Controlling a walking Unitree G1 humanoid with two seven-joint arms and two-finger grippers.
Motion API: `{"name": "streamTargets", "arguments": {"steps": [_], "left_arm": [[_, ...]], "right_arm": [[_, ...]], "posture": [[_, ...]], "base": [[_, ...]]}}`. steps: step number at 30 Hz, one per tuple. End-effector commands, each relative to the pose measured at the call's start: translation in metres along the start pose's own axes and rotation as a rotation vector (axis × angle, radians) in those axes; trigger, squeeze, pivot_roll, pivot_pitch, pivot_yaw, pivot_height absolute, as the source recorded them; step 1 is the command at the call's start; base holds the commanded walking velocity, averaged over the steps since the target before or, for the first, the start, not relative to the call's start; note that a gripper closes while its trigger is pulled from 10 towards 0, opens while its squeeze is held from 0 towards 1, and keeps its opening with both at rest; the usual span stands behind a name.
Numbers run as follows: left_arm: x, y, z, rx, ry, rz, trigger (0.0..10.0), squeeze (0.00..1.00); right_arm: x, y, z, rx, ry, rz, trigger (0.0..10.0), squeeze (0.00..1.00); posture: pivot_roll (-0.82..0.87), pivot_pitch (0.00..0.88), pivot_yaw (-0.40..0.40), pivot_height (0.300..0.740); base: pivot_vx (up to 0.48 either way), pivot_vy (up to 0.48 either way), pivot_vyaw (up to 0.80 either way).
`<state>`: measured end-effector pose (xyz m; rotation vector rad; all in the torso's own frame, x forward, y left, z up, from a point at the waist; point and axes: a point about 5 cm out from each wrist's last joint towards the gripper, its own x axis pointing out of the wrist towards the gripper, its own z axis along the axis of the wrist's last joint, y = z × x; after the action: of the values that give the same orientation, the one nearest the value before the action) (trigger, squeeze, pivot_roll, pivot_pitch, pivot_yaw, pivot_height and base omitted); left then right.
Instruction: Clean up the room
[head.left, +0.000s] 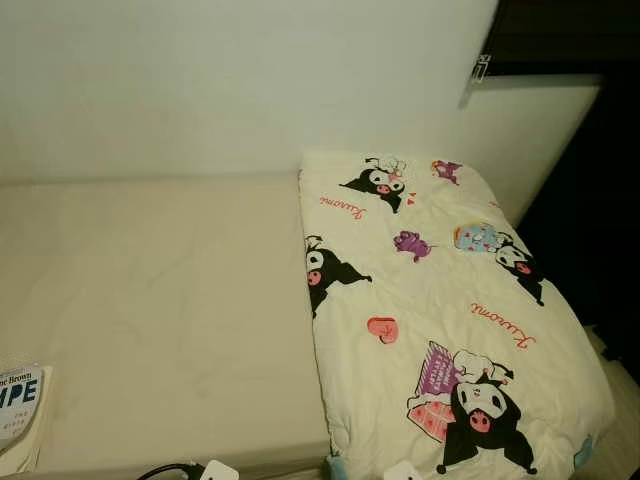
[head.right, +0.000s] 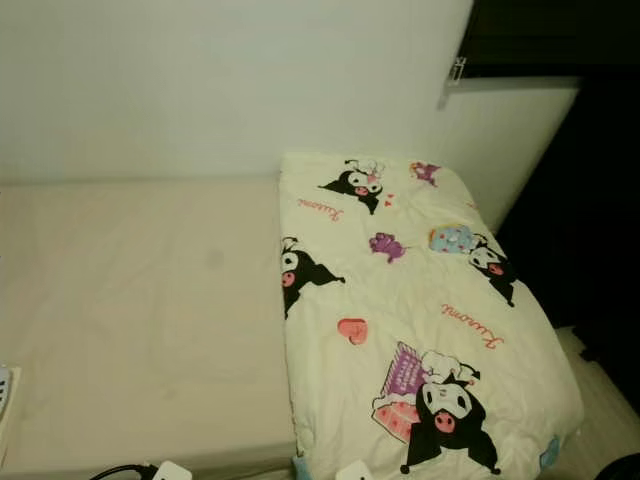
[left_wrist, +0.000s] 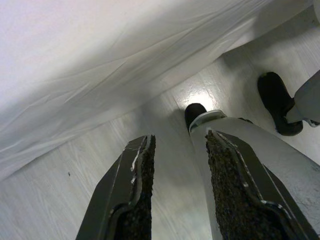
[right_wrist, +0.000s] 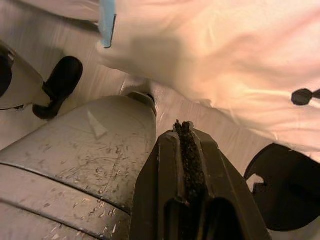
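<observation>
I see the quilt (head.left: 440, 320) spread flat over the right part of the bed (head.left: 160, 300), its cream cloth printed with black cartoon figures, red hearts and red script. It reaches from the wall (head.left: 200, 80) at the head down to the near edge of the bed, where it hangs over. The left part of the bed is bare, pale sheet with soft creases. At the near left corner of the bed lies a book (head.left: 18, 405) with dark letters on its cover, partly cut off by the frame. At the near edge, between book and quilt, part of my left arm, white with a black cable (head.left: 165, 470), pokes into view. To the right of the bed the room is dark.

My left claw (left_wrist: 177, 190) hangs low beside the bed, at about the height of the bed's top, its fingers apart with nothing between them. Just past its tips I see the pale wooden floor (left_wrist: 60, 200), the robot's silver leg and a black foot (left_wrist: 277, 102), and the white sheet (left_wrist: 100, 60) draping down the bed's side above.

My right claw (right_wrist: 187, 165) also hangs low, its fingers pressed together and holding nothing. Close ahead of it the cream edge of the quilt droops over the bedside, with a small blue tag (right_wrist: 106, 22) on its hem, and the silver leg sits right beside the claw.
</observation>
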<state>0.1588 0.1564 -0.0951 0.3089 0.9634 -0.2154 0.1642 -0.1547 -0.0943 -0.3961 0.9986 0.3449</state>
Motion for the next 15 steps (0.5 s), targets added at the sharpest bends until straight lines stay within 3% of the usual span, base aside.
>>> {"name": "streamTargets", "arguments": {"steps": [1,15], "left_arm": [[-0.001,-0.001,-0.008,0.018,0.024,-0.009,10.0,0.0],[-0.001,-0.002,-0.006,0.057,0.025,-0.024,10.0,0.0]], "right_arm": [[0.0,0.008,-0.004,-0.003,0.014,0.035,10.0,0.0],[-0.003,0.008,-0.014,-0.015,0.023,0.056,10.0,0.0]], "posture": [[-0.02,0.0,0.036,0.74],[-0.03,0.0,0.045,0.74]], "base": [[0.0,0.0,0.0],[0.0,0.0,0.0]]}}
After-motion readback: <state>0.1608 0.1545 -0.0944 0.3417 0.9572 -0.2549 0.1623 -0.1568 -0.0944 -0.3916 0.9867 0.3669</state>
